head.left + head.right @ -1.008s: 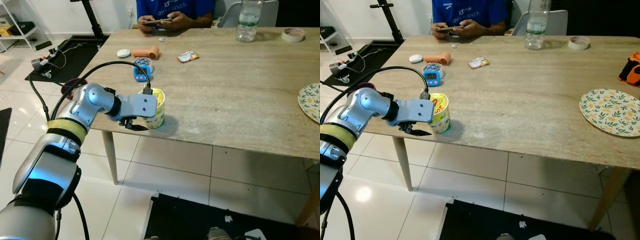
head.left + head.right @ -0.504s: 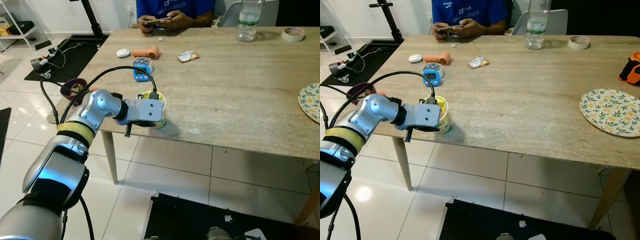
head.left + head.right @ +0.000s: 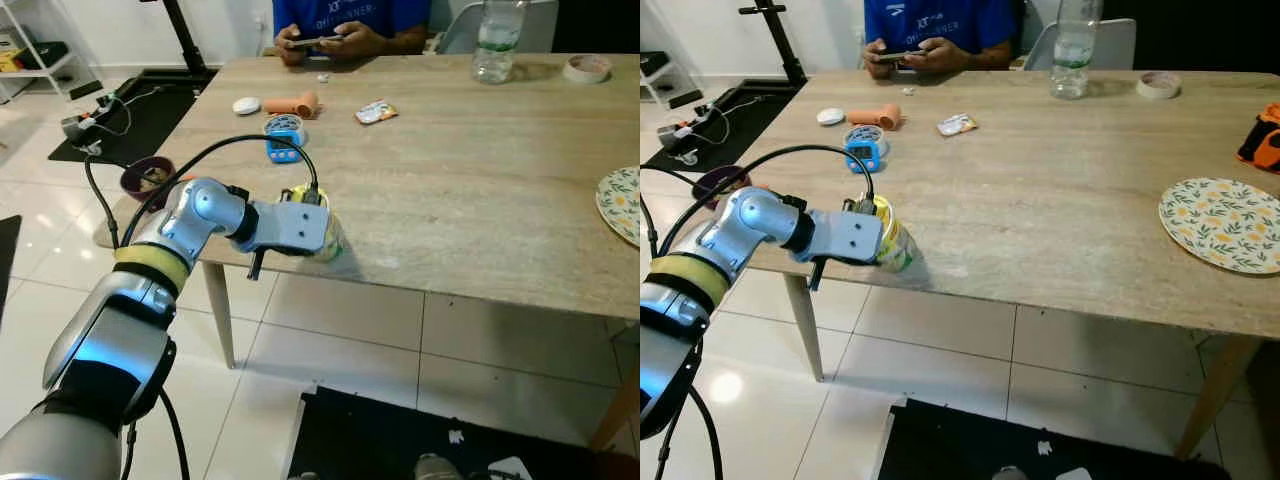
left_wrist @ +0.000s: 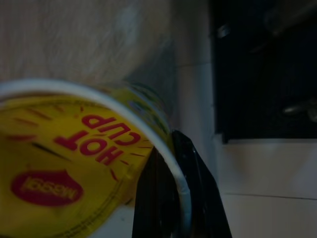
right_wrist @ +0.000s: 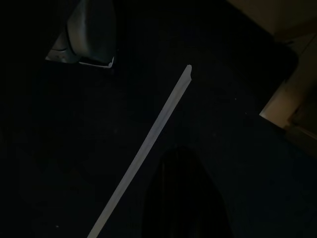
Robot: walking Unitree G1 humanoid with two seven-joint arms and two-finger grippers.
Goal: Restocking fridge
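A yellow Hot Cup noodle cup [image 3: 331,238] sits near the front left edge of the wooden table [image 3: 480,190], tipped toward the left. My left gripper [image 3: 312,234] is shut on it from the left, and its grey body hides most of the cup. In the left wrist view the cup's yellow lid [image 4: 64,163] with red lettering is close up, and two black fingers pinch its white rim. The right wrist view is very dark, with a pale strip [image 5: 148,144] on a black floor mat.
On the table's far left lie a blue timer [image 3: 283,150], a peach object [image 3: 297,103], a white disc [image 3: 247,105] and a snack packet [image 3: 376,112]. A bottle [image 3: 497,40], tape roll [image 3: 586,68] and plate [image 3: 622,200] lie right. A person [image 3: 340,25] sits opposite. A purple bowl [image 3: 146,178] is on the table.
The cup stood upright a second ago and now leans to the left. My left gripper has turned over it and pushed slightly right along the table edge.
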